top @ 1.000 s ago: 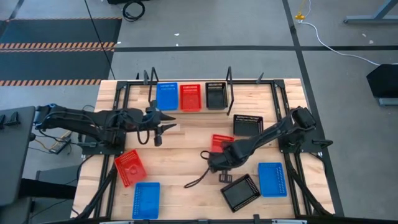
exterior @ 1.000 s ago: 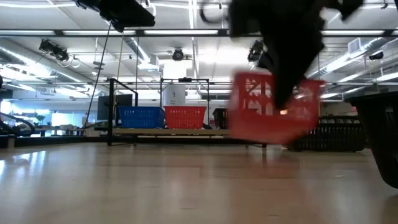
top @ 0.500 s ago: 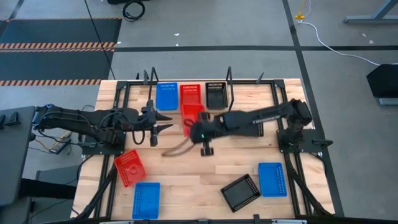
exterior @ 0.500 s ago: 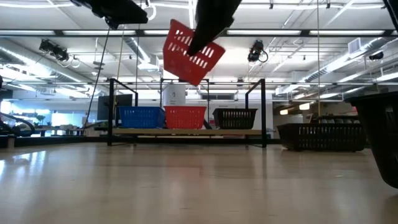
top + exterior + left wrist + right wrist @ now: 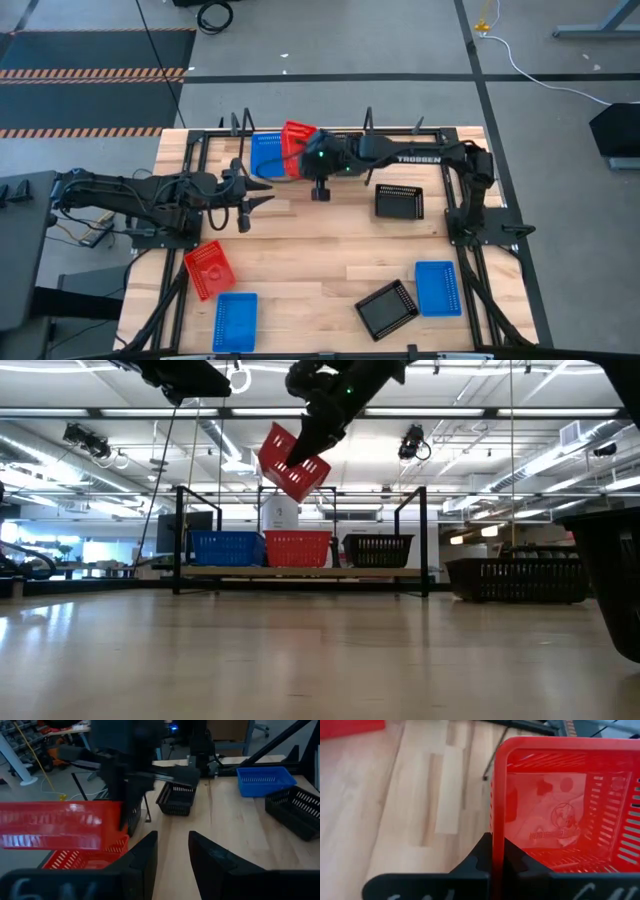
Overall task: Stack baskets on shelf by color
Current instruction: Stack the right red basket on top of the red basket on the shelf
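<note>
The right gripper (image 5: 300,152), clamped on a red basket's (image 5: 295,138) rim, had carried it from mid-table to above the shelf's (image 5: 300,571) red basket (image 5: 297,548), ready for stacking; the left gripper (image 5: 255,196) waited, fingers apart

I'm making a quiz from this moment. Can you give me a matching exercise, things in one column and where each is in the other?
Things:
1. carried red basket
2. right gripper
3. left gripper
4. tilted black basket

Places or states:
A. lying on the table near its front edge
B. held in the air above the shelf
C. empty, jaws apart, over the table
D. shut on a basket's rim

Pairs: 1-B, 2-D, 3-C, 4-A
</note>
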Controlling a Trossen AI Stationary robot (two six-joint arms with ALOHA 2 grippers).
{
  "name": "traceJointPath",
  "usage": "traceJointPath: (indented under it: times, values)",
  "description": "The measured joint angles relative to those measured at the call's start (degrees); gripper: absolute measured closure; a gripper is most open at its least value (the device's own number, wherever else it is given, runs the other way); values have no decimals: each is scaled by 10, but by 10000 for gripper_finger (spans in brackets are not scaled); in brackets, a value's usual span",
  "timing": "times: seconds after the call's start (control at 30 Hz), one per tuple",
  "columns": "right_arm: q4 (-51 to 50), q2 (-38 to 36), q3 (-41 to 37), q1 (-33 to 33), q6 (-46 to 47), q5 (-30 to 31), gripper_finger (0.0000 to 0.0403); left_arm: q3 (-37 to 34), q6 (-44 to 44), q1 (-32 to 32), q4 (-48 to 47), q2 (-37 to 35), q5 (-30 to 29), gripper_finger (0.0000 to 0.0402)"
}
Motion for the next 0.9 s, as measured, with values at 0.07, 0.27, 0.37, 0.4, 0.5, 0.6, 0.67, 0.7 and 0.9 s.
traceJointPath:
  times: [0.07, 0.27, 0.37, 0.4, 0.5, 0.6, 0.67, 0.7, 0.9]
  values:
    - [12, 0, 0, -14, -2, -9, 392, 0, 0, 0, 0, 0, 0, 285]
    - [15, 0, -1, -44, -4, -71, 392, 0, 1, 0, 0, 0, 0, 285]
    - [29, 0, -9, -51, -7, -77, 392, 0, 1, 0, -1, 0, 0, 285]
    - [41, 0, -19, -53, -7, -79, 392, 0, 1, 0, -1, 0, 0, 285]
    - [73, 0, -53, -59, -8, -78, 392, 0, 0, 0, -1, 0, 0, 285]
    - [96, 0, -80, -66, -13, -65, 392, 0, -1, 0, -7, 0, 0, 285]
    - [97, 1, -85, -71, -13, -58, 392, 0, -1, 0, -10, 1, 0, 285]
    - [100, 1, -85, -74, -11, -57, 392, 0, 0, 0, -10, 1, 0, 285]
    - [101, 1, -84, -83, 10, -55, 391, 0, 0, 0, -10, 1, 0, 285]
